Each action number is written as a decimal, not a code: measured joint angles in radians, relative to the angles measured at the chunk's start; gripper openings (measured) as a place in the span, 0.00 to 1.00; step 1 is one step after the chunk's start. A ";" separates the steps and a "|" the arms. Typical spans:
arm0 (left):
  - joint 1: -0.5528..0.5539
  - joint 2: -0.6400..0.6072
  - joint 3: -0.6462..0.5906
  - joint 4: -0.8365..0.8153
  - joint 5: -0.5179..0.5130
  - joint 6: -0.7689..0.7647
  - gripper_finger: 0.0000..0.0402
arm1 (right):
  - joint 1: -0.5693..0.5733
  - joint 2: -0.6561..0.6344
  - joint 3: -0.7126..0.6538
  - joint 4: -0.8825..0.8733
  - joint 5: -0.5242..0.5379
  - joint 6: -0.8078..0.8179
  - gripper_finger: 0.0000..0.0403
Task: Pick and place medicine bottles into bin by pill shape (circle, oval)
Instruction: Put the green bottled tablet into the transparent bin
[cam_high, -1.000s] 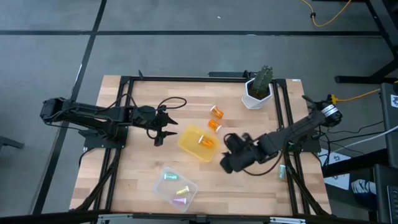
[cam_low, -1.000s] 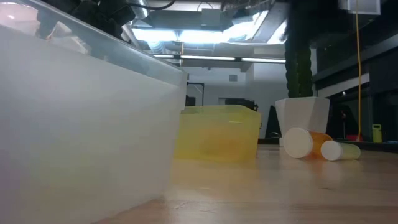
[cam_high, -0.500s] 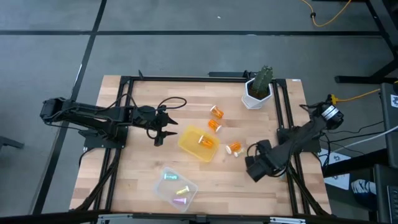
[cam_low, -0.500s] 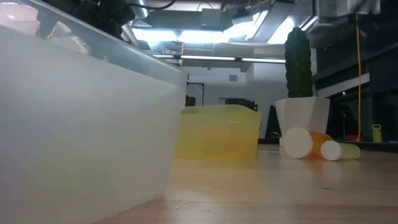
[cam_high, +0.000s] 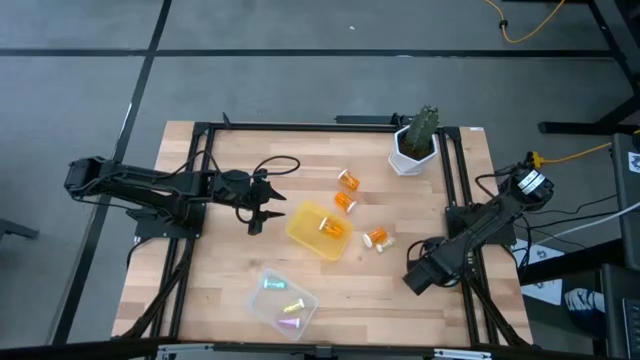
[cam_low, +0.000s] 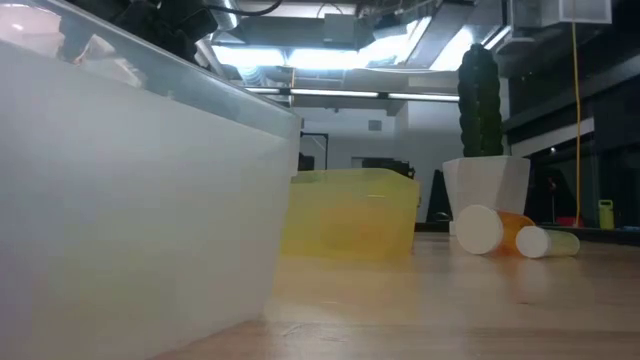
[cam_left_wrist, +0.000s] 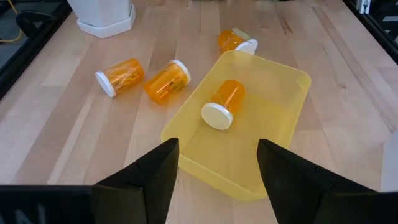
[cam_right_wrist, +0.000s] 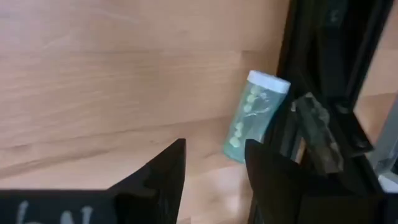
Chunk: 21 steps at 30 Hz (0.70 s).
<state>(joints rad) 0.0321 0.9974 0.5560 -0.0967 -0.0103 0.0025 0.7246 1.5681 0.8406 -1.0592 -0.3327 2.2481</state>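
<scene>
Three orange bottles with white caps lie on their sides on the table (cam_high: 350, 180), (cam_high: 343, 201), (cam_high: 376, 239). A fourth lies in the yellow bin (cam_high: 318, 231), and it also shows in the left wrist view (cam_left_wrist: 222, 104). Pastel vials lie in the clear bin (cam_high: 283, 300). A pale green vial (cam_right_wrist: 252, 115) lies on its side against the black frame rail at the table's right. My right gripper (cam_high: 414, 280) is open above the table, and its fingers (cam_right_wrist: 214, 180) stand short of that vial. My left gripper (cam_high: 258, 207) is open and empty to the left of the yellow bin (cam_left_wrist: 217, 186).
A white pot with a cactus (cam_high: 415, 145) stands at the far right. Black frame rails (cam_high: 462, 200) run along both sides of the table. A cable (cam_high: 270, 165) lies by the left gripper. In the low view the clear bin's wall (cam_low: 130, 200) fills the left.
My right gripper has gone from beside the yellow bin toward the table's right and near edges, to the rail. The orange bottle it covered now shows lying on the table. The arm has also left the low view, and the cactus shows again.
</scene>
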 joint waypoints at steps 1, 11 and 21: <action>0.000 0.000 0.000 0.000 0.000 0.000 0.53 | 0.000 0.000 -0.008 0.000 -0.019 0.000 0.42; 0.000 0.000 0.000 0.000 0.000 0.000 0.53 | 0.000 0.000 -0.136 0.123 -0.177 0.001 0.42; 0.000 0.000 0.000 0.000 0.000 0.000 0.53 | 0.001 -0.002 -0.196 0.233 -0.136 0.020 0.42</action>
<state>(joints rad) 0.0322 0.9977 0.5560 -0.0967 -0.0104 0.0029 0.7254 1.5660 0.6443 -0.8260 -0.4690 2.2679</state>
